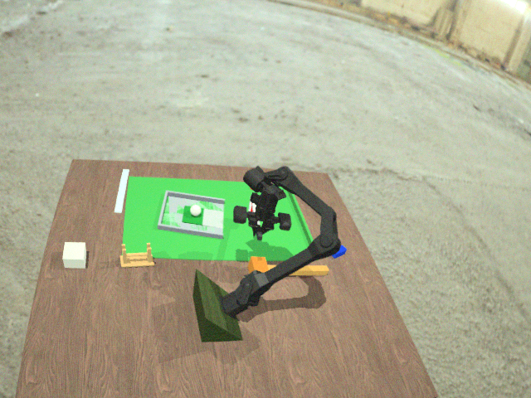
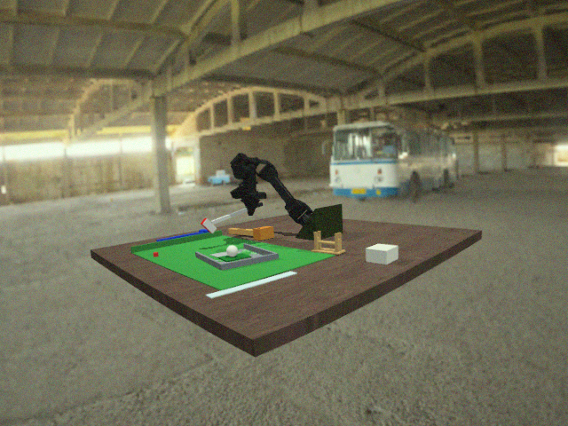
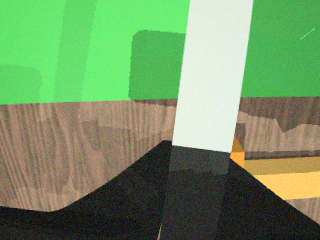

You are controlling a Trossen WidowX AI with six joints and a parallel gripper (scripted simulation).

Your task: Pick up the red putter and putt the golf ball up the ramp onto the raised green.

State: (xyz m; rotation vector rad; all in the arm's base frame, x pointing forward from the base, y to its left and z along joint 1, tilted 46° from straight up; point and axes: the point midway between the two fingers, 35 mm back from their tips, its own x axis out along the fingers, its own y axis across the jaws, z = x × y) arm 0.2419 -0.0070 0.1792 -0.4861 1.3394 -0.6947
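Observation:
My gripper point(image 1: 258, 234) point(image 2: 250, 211) is shut on the white shaft of the red putter point(image 2: 229, 215) point(image 3: 212, 75). The putter slants down from the fingers, its red and white head raised above the green mat point(image 1: 143, 201) point(image 2: 183, 268). In the top view the arm hides most of the putter. The white golf ball point(image 1: 195, 210) point(image 2: 232, 250) is on the raised green point(image 1: 187, 219) point(image 2: 239, 257), inside the grey-walled enclosure point(image 1: 191, 232) point(image 2: 249, 263). The pale ramp point(image 1: 213, 217) is beside the green, on the side toward the gripper. The putter head is apart from the ball.
An orange mallet point(image 1: 258, 264) point(image 2: 263, 232) lies beside the mat, under the arm. A wooden stand point(image 1: 137, 259) point(image 2: 327, 250), a white block point(image 1: 74, 254) point(image 2: 382, 254) and a white strip point(image 1: 122, 190) point(image 2: 252, 284) are around the mat. A blue bar point(image 1: 338, 251) point(image 2: 181, 236) lies beyond its low edge wall.

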